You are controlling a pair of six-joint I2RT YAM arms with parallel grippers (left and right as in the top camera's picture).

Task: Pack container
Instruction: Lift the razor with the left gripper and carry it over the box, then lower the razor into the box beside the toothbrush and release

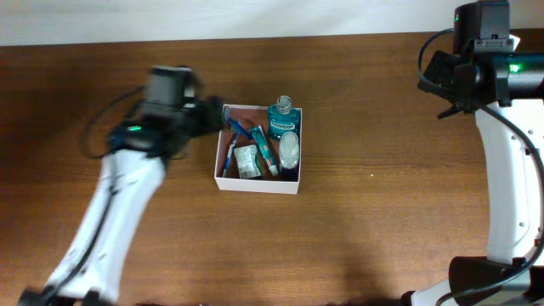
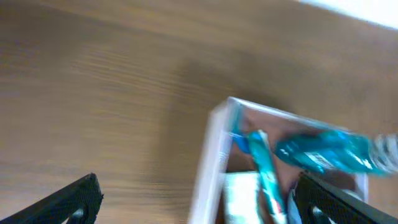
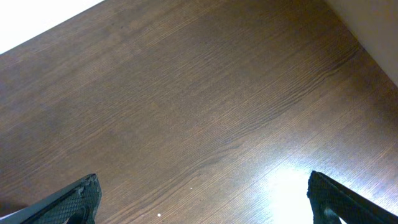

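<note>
The container [image 1: 223, 161], a shallow square box with white walls, sits mid-table. It holds a blue mouthwash bottle [image 1: 281, 120], a teal toothpaste tube [image 1: 263, 145], a white packet [image 1: 246, 160], a pale oval item [image 1: 291, 148] and a blue toothbrush [image 1: 233, 136]. My left gripper [image 1: 217, 115] is open and empty just above the box's far-left corner. In the left wrist view, blurred, the box wall [image 2: 208, 158] lies between the open fingers [image 2: 199, 199], with the bottle [image 2: 323, 151] and tube [image 2: 264, 168] inside. My right gripper [image 3: 202, 199] is open and empty over bare wood at the far right.
The brown wooden table [image 1: 382, 195] spreads around the box. The right arm's white column [image 1: 510, 187] stands along the right edge. The left arm [image 1: 119, 212] slants across the left front. A white wall runs along the back.
</note>
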